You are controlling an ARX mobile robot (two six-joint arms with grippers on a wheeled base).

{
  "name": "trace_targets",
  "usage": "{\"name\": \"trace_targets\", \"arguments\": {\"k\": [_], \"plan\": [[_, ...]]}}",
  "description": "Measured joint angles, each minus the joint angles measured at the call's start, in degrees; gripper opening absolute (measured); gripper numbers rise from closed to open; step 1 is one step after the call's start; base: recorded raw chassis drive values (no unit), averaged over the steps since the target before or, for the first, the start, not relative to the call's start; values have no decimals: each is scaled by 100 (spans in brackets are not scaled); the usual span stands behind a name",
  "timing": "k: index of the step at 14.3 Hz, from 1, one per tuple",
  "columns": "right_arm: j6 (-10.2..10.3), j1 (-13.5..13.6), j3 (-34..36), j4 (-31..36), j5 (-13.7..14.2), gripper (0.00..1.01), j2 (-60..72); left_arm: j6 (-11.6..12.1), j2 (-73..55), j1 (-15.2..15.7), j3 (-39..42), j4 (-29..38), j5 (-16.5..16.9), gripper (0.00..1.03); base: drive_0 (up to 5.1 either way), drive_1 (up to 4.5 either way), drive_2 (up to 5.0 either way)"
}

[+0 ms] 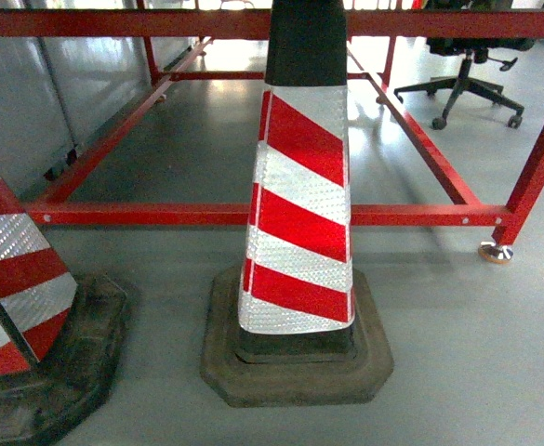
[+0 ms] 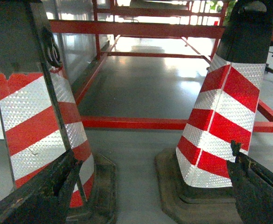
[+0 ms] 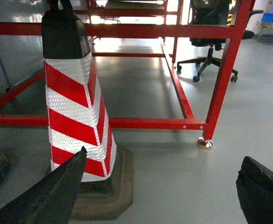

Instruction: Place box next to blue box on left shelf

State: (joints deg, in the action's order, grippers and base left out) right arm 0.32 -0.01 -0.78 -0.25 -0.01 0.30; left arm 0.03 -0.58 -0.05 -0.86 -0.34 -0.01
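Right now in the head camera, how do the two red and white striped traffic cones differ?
The middle red and white striped traffic cone shows nearly whole, upright, directly ahead; the left striped cone is cropped by the picture's edge and appears slanted. The middle cone's black top is visible; the left cone's is not. Both share reflective stripes and dark rubber bases.

There are two striped cones [image 1: 299, 195] [image 1: 11, 279], one red frame [image 1: 253, 215] and one office chair [image 1: 467, 79]

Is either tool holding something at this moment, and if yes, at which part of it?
Nothing is held. The left tool and the right tool are both open, with only the floor and traffic cones behind the gaps.
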Motion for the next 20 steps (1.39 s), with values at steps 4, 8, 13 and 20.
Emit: {"name": "trace_targets", "arguments": {"k": [4, 8, 13, 20], "plan": [[2, 0, 0, 0, 0, 98, 0, 0, 0, 0, 0, 0, 0, 98, 0, 0, 0], [2, 0, 0, -2, 0, 98, 0, 0, 0, 0, 0, 0, 0, 98, 0, 0, 0], [2, 0, 0, 0, 2, 98, 0, 0, 0, 0, 0, 0, 0, 98, 0, 0, 0], [2, 0, 0, -13, 2, 98, 0, 2, 0, 0, 0, 0, -4, 98, 0, 0, 0]]}}
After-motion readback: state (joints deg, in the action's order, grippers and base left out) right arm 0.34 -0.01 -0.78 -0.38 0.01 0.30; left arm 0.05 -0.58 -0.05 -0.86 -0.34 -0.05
